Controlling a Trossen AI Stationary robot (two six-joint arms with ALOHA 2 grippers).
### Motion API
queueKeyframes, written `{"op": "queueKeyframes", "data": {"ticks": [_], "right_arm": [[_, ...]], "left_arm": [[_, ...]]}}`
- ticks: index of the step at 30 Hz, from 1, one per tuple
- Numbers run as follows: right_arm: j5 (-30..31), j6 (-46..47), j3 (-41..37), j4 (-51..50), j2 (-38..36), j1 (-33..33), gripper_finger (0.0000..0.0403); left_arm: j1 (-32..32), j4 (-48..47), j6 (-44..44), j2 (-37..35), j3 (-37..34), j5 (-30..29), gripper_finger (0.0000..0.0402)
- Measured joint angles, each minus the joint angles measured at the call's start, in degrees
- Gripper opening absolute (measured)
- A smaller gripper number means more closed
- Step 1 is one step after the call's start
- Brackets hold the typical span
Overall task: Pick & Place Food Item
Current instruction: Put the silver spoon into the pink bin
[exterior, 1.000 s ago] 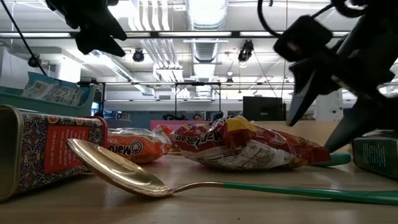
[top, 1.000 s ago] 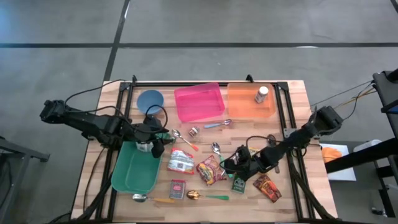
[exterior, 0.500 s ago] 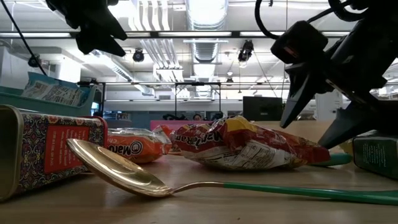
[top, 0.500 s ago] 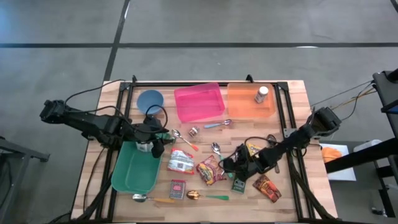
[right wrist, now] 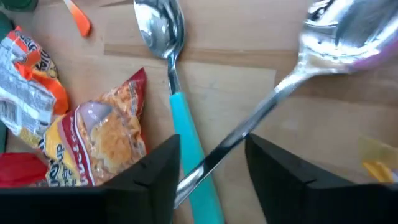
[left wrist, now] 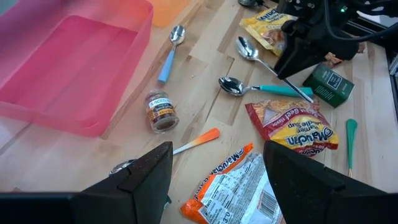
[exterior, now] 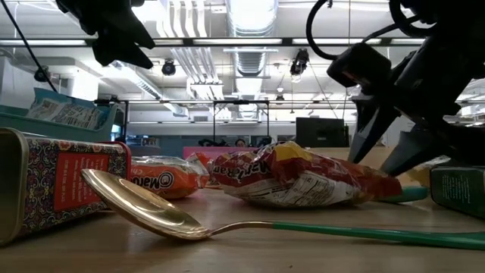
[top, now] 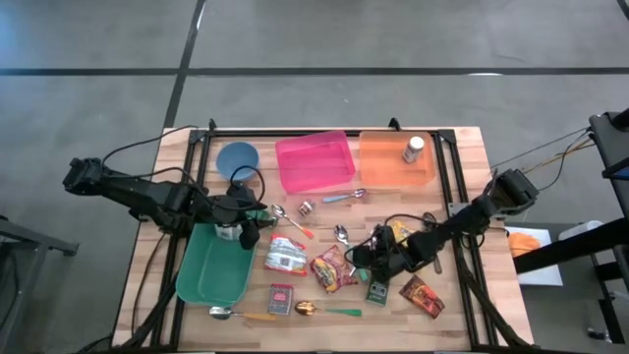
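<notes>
Right end effector (right wrist: pixel 208 165) low over the counter (top: pixel 462 197), fingers apart, straddling the silver spoon's handle (right wrist: pixel 249 134) beside the teal-handled spoon (right wrist: pixel 177 118). Red ramen packet (right wrist: pixel 102 137) flat nearby, ungrasped. Left end effector (left wrist: pixel 214 180) open, above the green tray (top: pixel 211 270).

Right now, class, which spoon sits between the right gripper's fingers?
The all-metal spoon; its handle runs between the right gripper fingers. The teal-handled spoon lies beside it.
</notes>
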Motion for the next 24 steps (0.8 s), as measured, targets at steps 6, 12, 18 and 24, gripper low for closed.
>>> {"op": "queueKeyframes", "data": {"ticks": [6,12,18,24], "right_arm": [[0.10,-1.41,0.02,0.21,1.52,-0.63,0.0084],[0.65,-1.98,0.28,1.16,3.87,-0.68,0.0030],[0.69,-4.66,0.20,2.15,3.76,-0.71,0.0012],[0.22,-10.60,0.61,3.00,3.82,-0.79,0.0010]], "left_arm": [[0.00,-0.01,0.00,0.00,0.00,0.00,0.0255],[0.00,-0.02,0.00,0.00,0.00,0.01,0.0255],[0.00,-0.02,0.02,0.00,0.00,0.02,0.0255],[0.00,-0.04,0.02,0.00,0.00,0.01,0.0255]]}}
